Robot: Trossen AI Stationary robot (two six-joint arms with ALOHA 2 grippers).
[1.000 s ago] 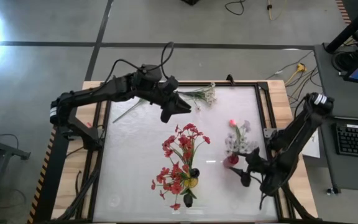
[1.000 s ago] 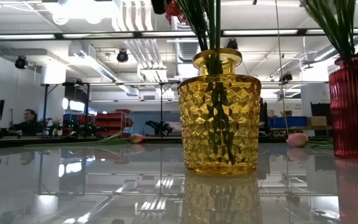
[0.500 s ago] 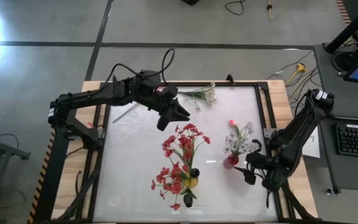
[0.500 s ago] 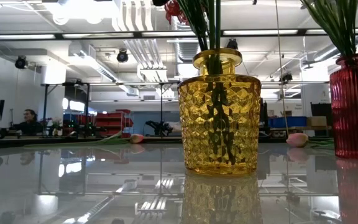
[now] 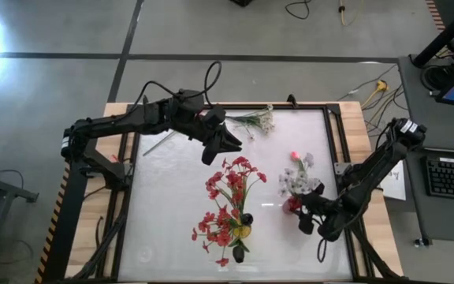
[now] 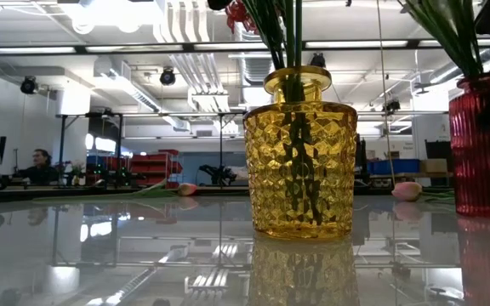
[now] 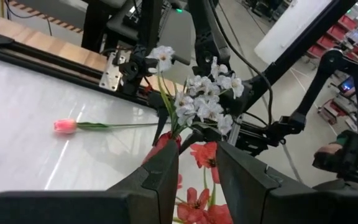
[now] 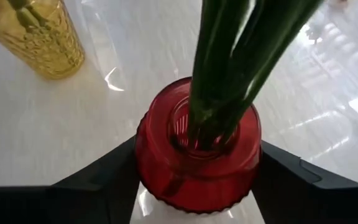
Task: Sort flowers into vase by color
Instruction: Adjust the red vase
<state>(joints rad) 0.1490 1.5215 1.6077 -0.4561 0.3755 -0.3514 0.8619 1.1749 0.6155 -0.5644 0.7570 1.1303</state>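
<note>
A red ribbed vase (image 5: 292, 204) (image 8: 197, 155) stands on the table's right half with white blooms (image 5: 299, 180) (image 7: 204, 102) in it. My right gripper (image 5: 303, 218) (image 8: 197, 180) is open, with one finger on each side of the vase's body. A yellow vase (image 5: 243, 231) (image 6: 300, 166) near the middle holds red blossoms (image 5: 227, 197). A pink-budded stem (image 5: 295, 155) (image 7: 64, 126) lies flat on the table beyond the red vase. My left gripper (image 5: 213, 150) (image 7: 197, 186) hovers beyond the red blossoms, slightly open and empty. My right gripper comes at the red vase slanting down from the table's near right. Its fingers (image 8: 104, 177) flank the vase's body just below the neck. The vase's bulge hides the inner faces of the fingers, so I cannot tell whether they touch the glass. The vase stands upright on the table.
A spray of tiny white blooms (image 5: 254, 120) lies near the far edge. A green stem (image 5: 160, 142) lies at the far left under my left arm. The table has a raised dark frame (image 5: 333, 142). A person sits in the room far behind (image 6: 32, 161).
My right gripper has moved down and closed in on the red vase, and its fingers now stand on either side of it. My left gripper has moved a little toward the near edge, closer to the red blossoms.
</note>
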